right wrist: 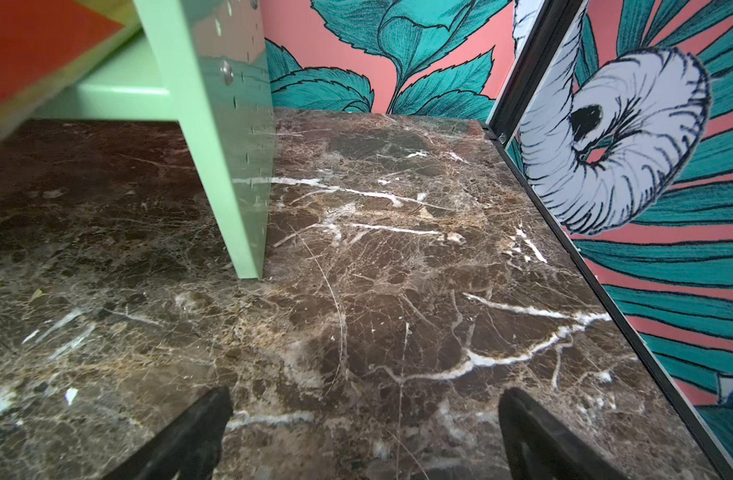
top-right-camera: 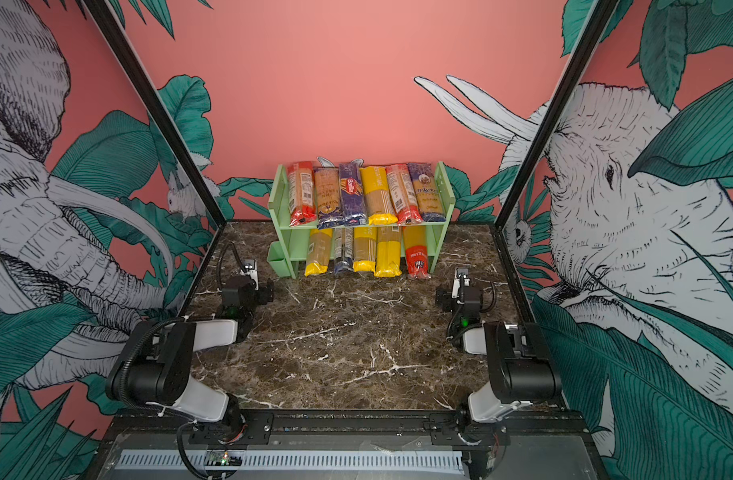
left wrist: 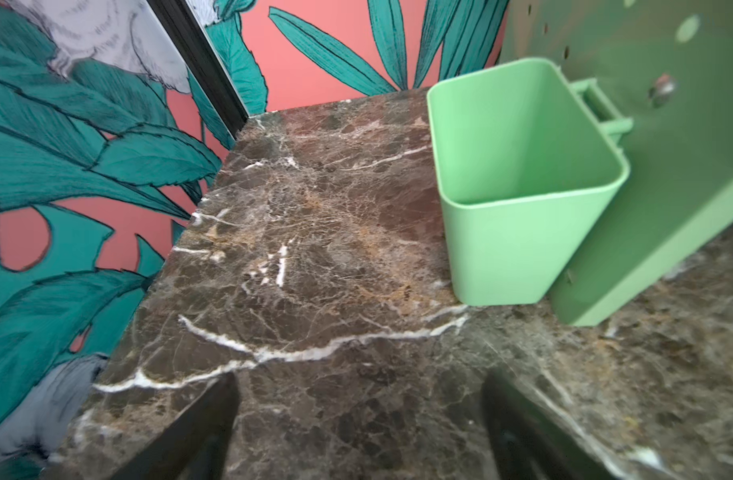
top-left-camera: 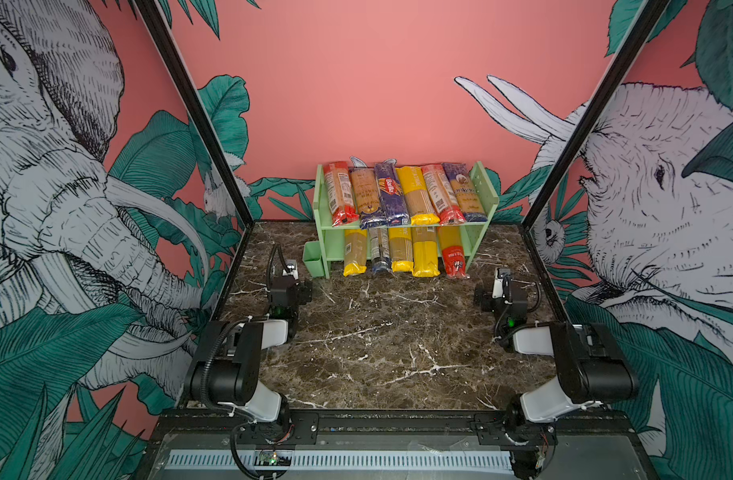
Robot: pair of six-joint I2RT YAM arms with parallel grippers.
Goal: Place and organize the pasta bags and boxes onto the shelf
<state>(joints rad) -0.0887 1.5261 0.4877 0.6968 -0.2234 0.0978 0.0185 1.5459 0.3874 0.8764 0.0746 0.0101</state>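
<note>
The pale green shelf [top-left-camera: 486, 191] [top-right-camera: 446, 193] stands at the back of the marble table. Several pasta packs lie side by side on its upper tier, among them the dark blue Barilla [top-left-camera: 392, 193] [top-right-camera: 351, 195]. Several more fill the lower tier, with a red-ended pack [top-left-camera: 454, 257] [right wrist: 36, 50] at the right end. My left gripper [top-left-camera: 294, 276] [left wrist: 360, 382] hovers open and empty over bare marble, just short of the small green cup [left wrist: 523, 187]. My right gripper [top-left-camera: 500, 286] [right wrist: 365, 399] is open and empty near the shelf's right side panel [right wrist: 232, 145].
The green cup [top-left-camera: 313, 257] hangs on the shelf's left side panel [left wrist: 668, 166]. Printed jungle walls with black frame posts [top-left-camera: 198, 116] [top-left-camera: 577, 124] close the table on both sides. Both arms' bases sit on the black rail [top-left-camera: 398, 424] at the front edge.
</note>
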